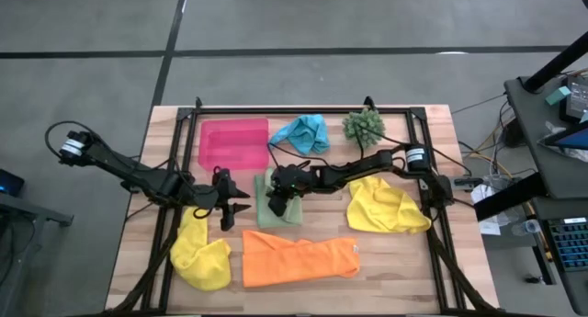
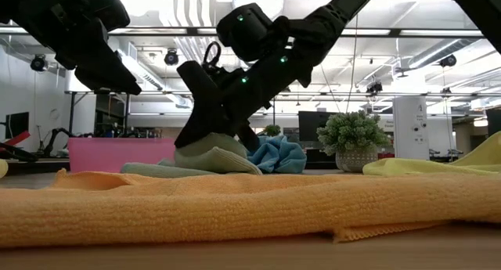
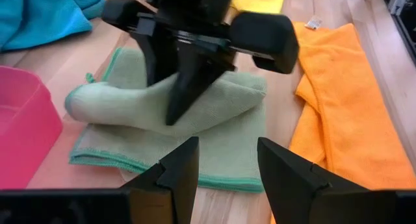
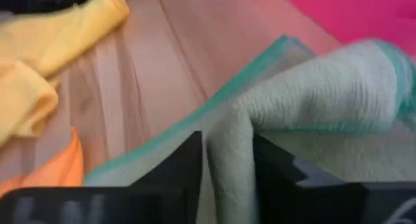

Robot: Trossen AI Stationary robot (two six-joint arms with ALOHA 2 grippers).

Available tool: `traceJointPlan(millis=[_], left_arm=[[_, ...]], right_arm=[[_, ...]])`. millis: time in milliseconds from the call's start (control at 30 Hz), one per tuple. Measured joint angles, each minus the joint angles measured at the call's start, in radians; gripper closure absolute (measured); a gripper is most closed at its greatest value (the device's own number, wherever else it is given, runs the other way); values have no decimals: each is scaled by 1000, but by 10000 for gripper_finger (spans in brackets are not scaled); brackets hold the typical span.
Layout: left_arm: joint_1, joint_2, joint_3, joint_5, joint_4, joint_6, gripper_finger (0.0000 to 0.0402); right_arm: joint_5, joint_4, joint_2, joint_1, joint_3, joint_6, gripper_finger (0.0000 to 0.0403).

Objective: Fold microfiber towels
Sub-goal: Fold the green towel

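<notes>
The folding is looking only partly done. The light green towel (image 1: 278,209) is lying near the middle of the counter (image 1: 404,271) with one part doubled over itself, so its fold seems underway but not finished. The orange towel (image 1: 299,259) is stretched long and flat at about 6 o'clock from it, apparently folded once at most. One yellow towel (image 1: 199,253) is sitting bunched at roughly 8 o'clock, the other yellow towel (image 1: 384,207) is lying rumpled at 3 o'clock, and the turquoise towel (image 1: 303,133) is heaped at 12 o'clock, beside the pink tray (image 1: 233,143). Those three look untouched.

The right end effector (image 1: 279,205) is pressing down on the green towel, its fingers (image 4: 175,165) standing slightly apart with a raised ridge of the green cloth running between them; the grip appears to be loosening, though the cloth is touching both fingers. The left end effector (image 1: 231,210) is hovering just off the green towel's 9 o'clock edge, its fingers (image 3: 179,169) partly spread and holding nothing, pointing toward the towel.
</notes>
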State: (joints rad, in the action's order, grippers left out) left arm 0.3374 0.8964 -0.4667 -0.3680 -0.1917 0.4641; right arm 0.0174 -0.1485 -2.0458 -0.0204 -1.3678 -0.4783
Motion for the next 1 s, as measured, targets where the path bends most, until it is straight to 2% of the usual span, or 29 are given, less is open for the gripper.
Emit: traceJointPlan(millis=[200, 400, 633, 833, 1000], left_arm=[[0, 5, 0, -16, 1, 0, 260], [-2, 8, 0, -67, 23, 1, 260], [-4, 100, 0, -85, 166, -28, 260], [-38, 243, -2, -82, 316, -76, 263], [-101, 390, -97, -49, 314, -144, 280]], right_arm=[[-22, 68, 24, 0, 0, 26, 233], [-25, 196, 83, 0, 0, 68, 199], [-15, 338, 216, 13, 61, 176, 193], [-17, 327, 365, 33, 216, 249, 193], [-15, 218, 474, 40, 367, 254, 193]])
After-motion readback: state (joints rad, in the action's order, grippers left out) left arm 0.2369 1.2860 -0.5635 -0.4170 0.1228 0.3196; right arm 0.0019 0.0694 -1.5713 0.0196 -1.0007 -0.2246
